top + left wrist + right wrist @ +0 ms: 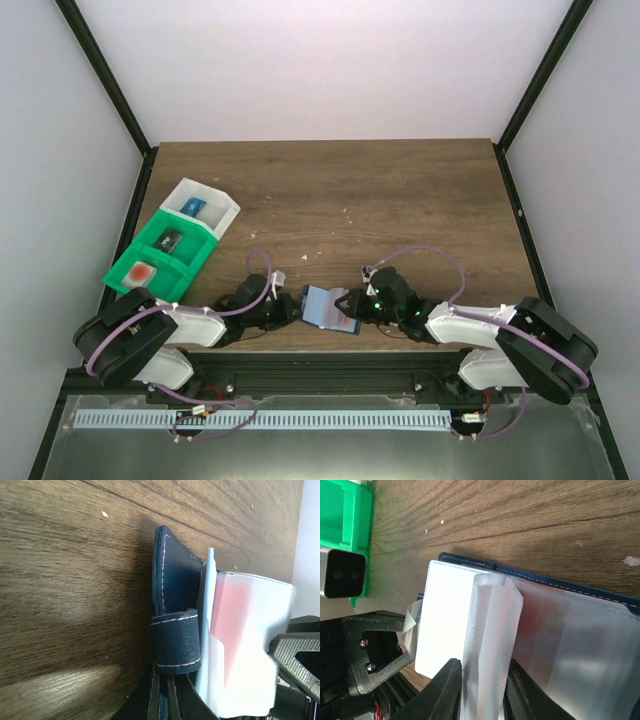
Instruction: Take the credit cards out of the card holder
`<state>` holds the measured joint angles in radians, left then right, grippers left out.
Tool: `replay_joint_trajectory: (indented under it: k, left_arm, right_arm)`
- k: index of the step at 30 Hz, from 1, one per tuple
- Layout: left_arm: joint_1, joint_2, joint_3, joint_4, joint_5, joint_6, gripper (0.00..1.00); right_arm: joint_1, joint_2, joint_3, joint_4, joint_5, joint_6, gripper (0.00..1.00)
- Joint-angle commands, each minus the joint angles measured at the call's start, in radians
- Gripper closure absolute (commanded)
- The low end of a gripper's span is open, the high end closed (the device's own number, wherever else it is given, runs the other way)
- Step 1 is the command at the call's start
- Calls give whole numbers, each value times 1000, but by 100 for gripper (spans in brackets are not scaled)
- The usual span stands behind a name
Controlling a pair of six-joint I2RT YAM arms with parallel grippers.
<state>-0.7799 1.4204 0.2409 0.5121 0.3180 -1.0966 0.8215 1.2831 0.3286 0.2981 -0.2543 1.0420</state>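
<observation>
The card holder (325, 307) is a dark blue wallet, held open off the table near the front edge between both grippers. My left gripper (293, 311) is shut on its dark leather edge below the strap loop (176, 642); in the left wrist view (167, 692) its jaws are pressed on the leather. My right gripper (352, 304) is part open around a fold of the holder's clear plastic sleeves (490, 630); in the right wrist view (482, 685) the fold stands between the jaws. A credit card (235, 625) shows pink-red through the sleeves (542, 625). Another credit card (140, 272) lies in the green bin.
A green bin (160, 255) and a white bin (205, 208) stand at the left of the table, each with small items inside. The green bin also shows in the right wrist view (345, 515). White crumbs (305, 256) lie mid-table. Black frame posts flank the table.
</observation>
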Motion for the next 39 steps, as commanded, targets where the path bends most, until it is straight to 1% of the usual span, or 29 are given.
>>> replay_joint_trajectory:
  k: [1, 6, 9, 12, 14, 16, 19, 25, 31, 34, 36, 39]
  left_arm:
    - [-7, 5, -8, 12, 2, 4, 100]
    - [-8, 0, -4, 4, 1, 7, 100]
    - [-8, 0, -6, 2, 0, 8, 100]
    - [-7, 2, -7, 7, 3, 4, 100]
    - [-8, 6, -7, 19, 11, 3, 100]
    - [-8, 10, -8, 31, 19, -1, 100]
    - [-10, 16, -5, 41, 24, -7, 100]
    - [-11, 29, -2, 58, 35, -15, 99]
    - [-12, 4, -9, 42, 27, -16, 91]
    - [-13, -23, -17, 20, 15, -17, 84]
    - [-11, -50, -22, -8, 1, -18, 78]
    - [-11, -100, -11, -83, -36, -13, 70]
  right_arm:
    - [7, -13, 2, -13, 19, 10, 74]
    - [7, -3, 9, -13, 17, 10, 71]
    - [7, -9, 7, 21, -4, 5, 68]
    - [7, -11, 5, 94, -58, -7, 61]
    - [7, -6, 12, 121, -82, -11, 55]
    - [7, 1, 16, 141, -94, -14, 52]
    - [7, 35, 31, 159, -116, -7, 50]
    - [7, 122, 97, 147, -163, -7, 50]
    - [7, 121, 112, 105, -151, -32, 51]
    - [7, 110, 100, 67, -136, -37, 51]
    - [7, 97, 86, 48, -117, -37, 54]
    - [7, 71, 69, 18, -92, -40, 57]
